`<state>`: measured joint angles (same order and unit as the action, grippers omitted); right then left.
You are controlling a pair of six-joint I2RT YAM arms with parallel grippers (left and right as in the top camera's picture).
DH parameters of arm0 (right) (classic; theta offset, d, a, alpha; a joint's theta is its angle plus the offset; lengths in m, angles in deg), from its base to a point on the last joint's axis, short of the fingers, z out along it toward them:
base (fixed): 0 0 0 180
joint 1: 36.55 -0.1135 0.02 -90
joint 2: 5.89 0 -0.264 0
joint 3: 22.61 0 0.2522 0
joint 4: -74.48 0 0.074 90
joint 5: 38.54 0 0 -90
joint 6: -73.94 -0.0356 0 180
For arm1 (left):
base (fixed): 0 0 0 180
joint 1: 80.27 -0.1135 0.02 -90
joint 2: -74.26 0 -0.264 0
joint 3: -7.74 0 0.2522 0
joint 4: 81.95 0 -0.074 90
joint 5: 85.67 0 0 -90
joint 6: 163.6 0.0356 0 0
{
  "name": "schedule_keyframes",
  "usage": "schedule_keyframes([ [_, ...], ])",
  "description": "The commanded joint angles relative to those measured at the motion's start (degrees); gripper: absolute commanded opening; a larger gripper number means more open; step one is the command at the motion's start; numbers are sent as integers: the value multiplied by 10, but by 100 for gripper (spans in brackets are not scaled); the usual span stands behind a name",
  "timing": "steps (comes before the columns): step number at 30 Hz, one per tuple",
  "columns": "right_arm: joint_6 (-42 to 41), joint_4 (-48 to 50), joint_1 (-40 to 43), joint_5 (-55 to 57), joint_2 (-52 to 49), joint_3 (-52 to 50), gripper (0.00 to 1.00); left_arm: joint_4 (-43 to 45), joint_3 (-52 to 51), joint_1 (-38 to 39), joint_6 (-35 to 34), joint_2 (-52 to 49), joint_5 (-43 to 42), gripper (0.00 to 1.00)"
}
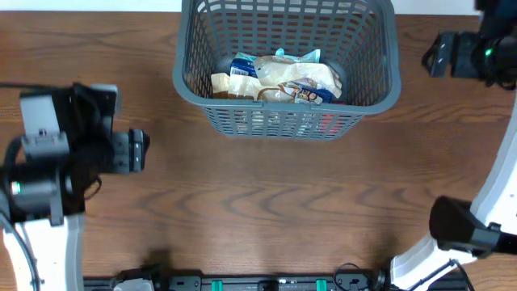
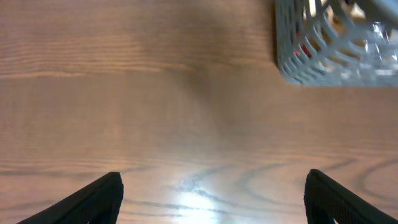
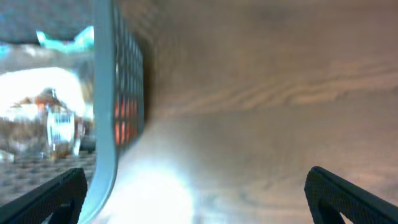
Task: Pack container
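The left jaws stand spread wide with nothing between them, hanging over bare desk (image 2: 186, 93). The right jaws gape even wider and are just as empty. The container (image 1: 287, 121) sits at the far middle of the desk, well apart from the left jaws and off ahead to one side. It is near the right jaws, side wall toward them. Packets (image 1: 283, 77) are heaped on its floor. I see nothing loose on the desk, so I'd say packing is at or near its end. Any next move needs a packet from out of view.
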<state>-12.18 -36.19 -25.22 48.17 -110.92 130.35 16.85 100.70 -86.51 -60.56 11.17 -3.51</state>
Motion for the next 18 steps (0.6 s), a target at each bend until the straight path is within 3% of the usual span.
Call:
schedule_keyframes([
  [1, -22, -4, -15, 23, 55, -93, 99, 0, -42, -2, -5, 34, -24, 82],
  [10, -42, 62, -34, 21, 189, -370, 99, 7, -100, -2, 5, 97, -68, 82],
  [18, -43, 105, -57, -3, 309, -524, 99, 33, -144, -2, -12, 178, -71, 82],
])
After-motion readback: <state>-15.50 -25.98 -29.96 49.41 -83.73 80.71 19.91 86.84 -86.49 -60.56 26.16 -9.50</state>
